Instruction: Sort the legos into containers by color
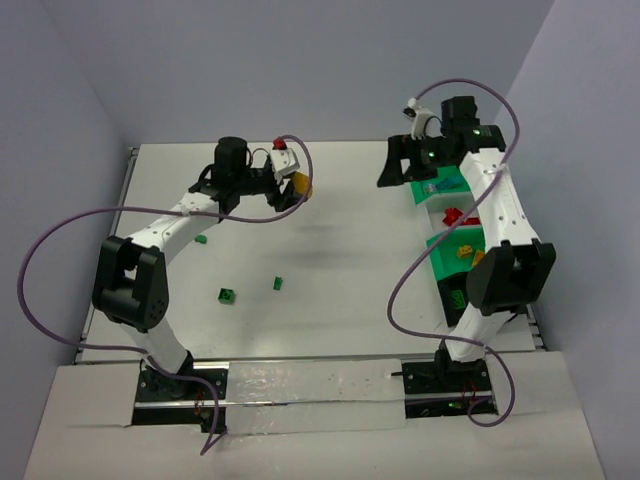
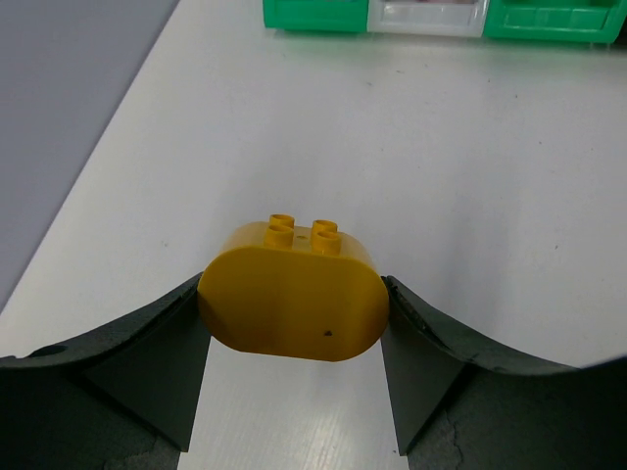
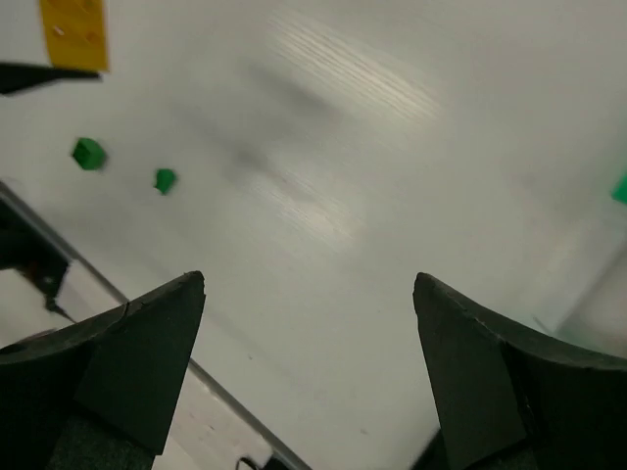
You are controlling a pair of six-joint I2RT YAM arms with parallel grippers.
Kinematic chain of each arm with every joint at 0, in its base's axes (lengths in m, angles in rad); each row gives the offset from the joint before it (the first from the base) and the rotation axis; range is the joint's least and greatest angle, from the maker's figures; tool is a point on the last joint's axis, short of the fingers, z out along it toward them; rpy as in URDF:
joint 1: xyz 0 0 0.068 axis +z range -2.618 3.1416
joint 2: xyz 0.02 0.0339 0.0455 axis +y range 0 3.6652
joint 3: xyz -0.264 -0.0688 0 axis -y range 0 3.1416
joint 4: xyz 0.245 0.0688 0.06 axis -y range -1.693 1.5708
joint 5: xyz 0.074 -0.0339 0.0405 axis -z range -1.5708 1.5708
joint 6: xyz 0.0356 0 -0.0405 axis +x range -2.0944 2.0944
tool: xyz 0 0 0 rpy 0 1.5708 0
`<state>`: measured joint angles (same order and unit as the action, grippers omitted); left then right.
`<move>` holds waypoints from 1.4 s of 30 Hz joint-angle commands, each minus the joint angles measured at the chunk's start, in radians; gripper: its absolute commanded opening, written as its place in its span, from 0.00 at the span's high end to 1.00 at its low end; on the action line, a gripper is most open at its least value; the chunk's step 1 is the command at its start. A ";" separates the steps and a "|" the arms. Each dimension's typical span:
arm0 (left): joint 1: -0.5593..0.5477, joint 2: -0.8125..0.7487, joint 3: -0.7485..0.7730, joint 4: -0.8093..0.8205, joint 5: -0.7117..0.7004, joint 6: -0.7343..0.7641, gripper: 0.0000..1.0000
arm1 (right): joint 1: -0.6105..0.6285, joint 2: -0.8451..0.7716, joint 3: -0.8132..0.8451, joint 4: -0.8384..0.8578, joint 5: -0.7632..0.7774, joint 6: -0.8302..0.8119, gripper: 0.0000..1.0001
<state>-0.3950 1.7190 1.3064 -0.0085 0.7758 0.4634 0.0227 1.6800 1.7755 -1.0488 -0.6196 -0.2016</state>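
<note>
My left gripper (image 1: 291, 190) hangs over the back middle of the table, shut on a yellow lego (image 2: 289, 302) with rounded ends and studs on its far side. Its fingers (image 2: 167, 352) press on both ends of the brick. My right gripper (image 3: 309, 294) is open with nothing between its jaws, and it sits high at the back right (image 1: 393, 170) beside the containers (image 1: 447, 192). Three green legos lie loose on the left half of the table (image 1: 228, 295), (image 1: 278, 284), (image 1: 201, 239). A red lego (image 1: 452, 215) and a yellow one (image 1: 463, 250) lie in the bins.
The green bins stand in a row along the right edge of the table, partly hidden by my right arm (image 1: 500, 215). In the left wrist view the bins (image 2: 313, 15) line the far edge, with a pale one (image 2: 426, 18) between the green ones. Purple cables loop beside both arms.
</note>
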 commanded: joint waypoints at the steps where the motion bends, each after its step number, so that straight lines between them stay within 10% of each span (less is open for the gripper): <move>1: -0.031 -0.058 -0.009 0.089 0.024 0.041 0.93 | 0.106 0.120 0.153 0.108 -0.162 0.193 0.06; 24: -0.101 -0.050 0.003 0.136 -0.028 0.071 0.93 | 0.307 0.402 0.359 0.195 -0.319 0.351 0.04; 34: -0.104 -0.043 0.005 0.139 -0.058 0.083 0.91 | 0.308 0.428 0.391 0.227 -0.338 0.383 0.79; 38: -0.105 -0.042 -0.001 0.140 -0.087 0.078 0.74 | 0.306 0.408 0.375 0.214 -0.328 0.361 0.97; 42: -0.104 -0.048 -0.013 0.167 -0.136 0.028 0.01 | 0.282 0.369 0.360 0.200 -0.301 0.328 1.00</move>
<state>-0.4957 1.7042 1.2991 0.0797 0.6867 0.5342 0.3211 2.1142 2.1155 -0.8585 -0.9337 0.1791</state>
